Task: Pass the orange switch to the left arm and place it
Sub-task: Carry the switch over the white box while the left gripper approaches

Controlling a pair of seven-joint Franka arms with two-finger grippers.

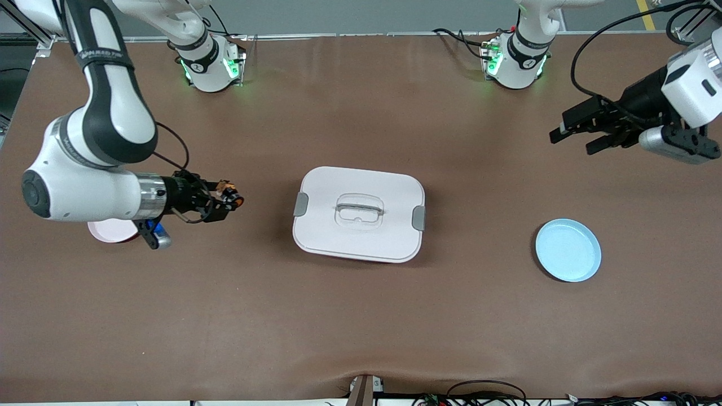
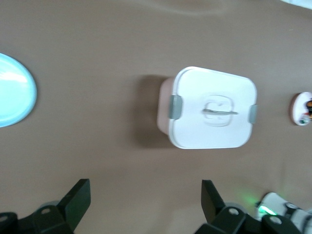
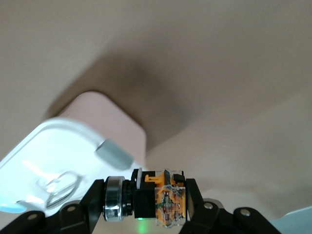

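right now the right end effector is clamped on the orange switch, held up in the air over bare counter between the pink plate and the box. with the box as the dial's centre and twelve o'clock pointing at the robot bases, the switch sits out at about nine o'clock, apart from the box. in the right wrist view the switch lies crosswise between the two black fingers, its silver ring and orange body showing, with the box and one grey clip below it.

the box rests closed in the middle of the counter, lid handle up, a grey clip at each short end. the pink plate lies at about nine o'clock from it, mostly hidden under the right arm. the blue plate lies at roughly four o'clock from the box, toward the left arm's end of the counter.

the left end effector hangs in the air at about two o'clock from the box, fingers spread wide and holding nothing. the left wrist view shows its fingers well apart, with the box and the blue plate on the counter below.
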